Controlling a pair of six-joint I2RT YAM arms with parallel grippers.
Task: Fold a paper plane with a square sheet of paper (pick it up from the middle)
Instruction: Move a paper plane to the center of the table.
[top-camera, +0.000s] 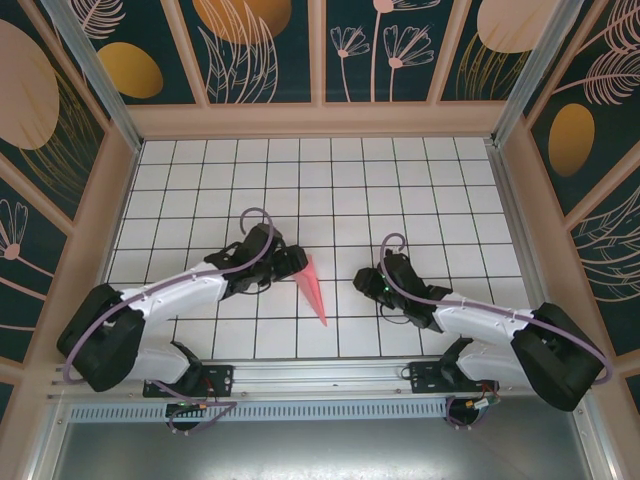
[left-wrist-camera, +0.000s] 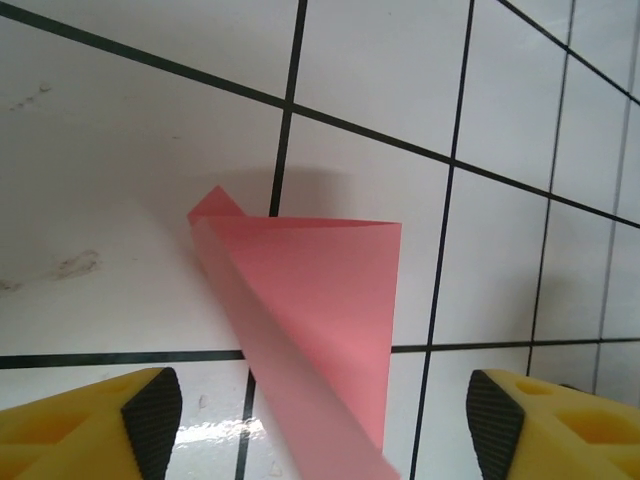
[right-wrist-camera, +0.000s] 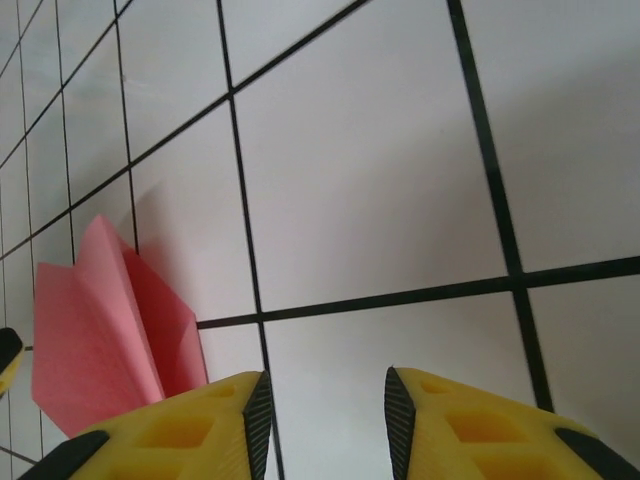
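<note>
Wide-spread and empty, the left gripper (left-wrist-camera: 322, 425) straddles the paper plane (left-wrist-camera: 320, 290) lying mid-way across the table (top-camera: 400, 180) toward its near edge, with the right gripper (right-wrist-camera: 325, 420) part-open and empty nearby; light, flimsy and springy, it likely wants a gentle pinch along its centre fold.

The paper plane (left-wrist-camera: 320, 330) lies on the gridded table (left-wrist-camera: 130, 130) between the wide-spread yellow fingers (left-wrist-camera: 150, 410), touching neither
</note>
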